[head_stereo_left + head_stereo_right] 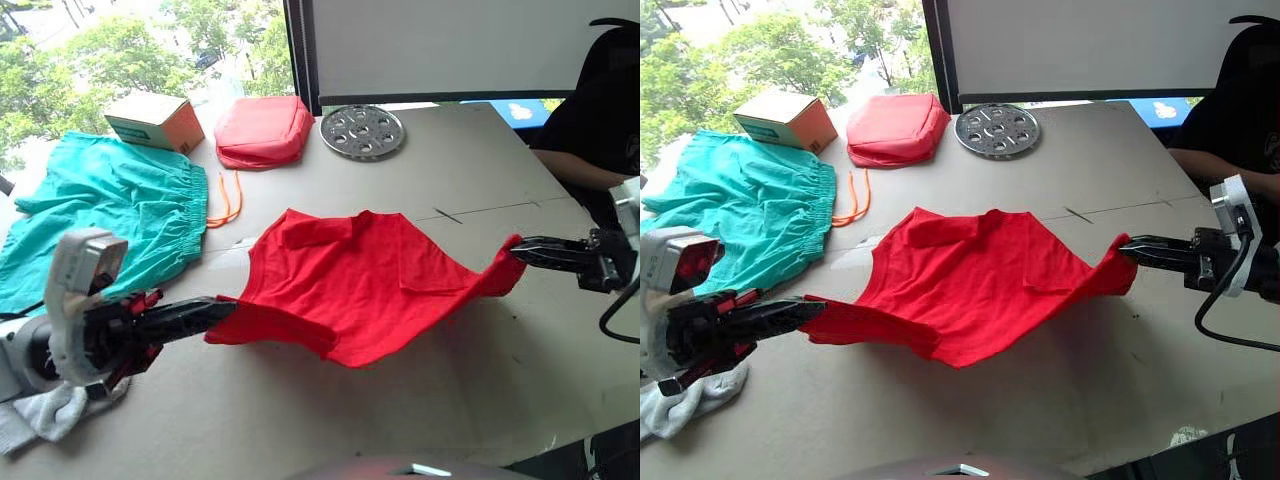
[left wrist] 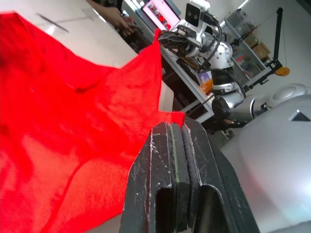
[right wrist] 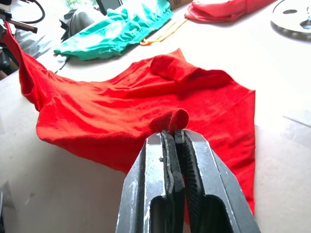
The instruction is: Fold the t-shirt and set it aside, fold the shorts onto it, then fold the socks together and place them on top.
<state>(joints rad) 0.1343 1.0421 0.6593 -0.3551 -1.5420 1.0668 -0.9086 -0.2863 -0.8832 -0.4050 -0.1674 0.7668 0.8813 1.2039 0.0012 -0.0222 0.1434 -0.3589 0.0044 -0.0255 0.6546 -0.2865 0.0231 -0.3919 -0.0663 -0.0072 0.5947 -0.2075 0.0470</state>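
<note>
The red t-shirt (image 1: 360,280) hangs stretched between both grippers over the middle of the table, its far part resting on the tabletop. My left gripper (image 1: 222,312) is shut on its near-left corner; my right gripper (image 1: 518,250) is shut on its right corner. The wrist views show each pair of fingers (image 2: 177,145) (image 3: 175,138) clamped on red cloth. The teal shorts (image 1: 100,210) lie spread at the far left, with their orange drawstring (image 1: 228,200) trailing toward the shirt. A light grey sock (image 1: 685,400) lies at the near left under my left arm.
A salmon-red padded pouch (image 1: 262,132), a cardboard box (image 1: 155,120) and a round metal disc with holes (image 1: 362,131) stand along the table's far edge. A person in black (image 1: 600,110) sits at the far right corner. The table's near right (image 1: 480,390) is bare.
</note>
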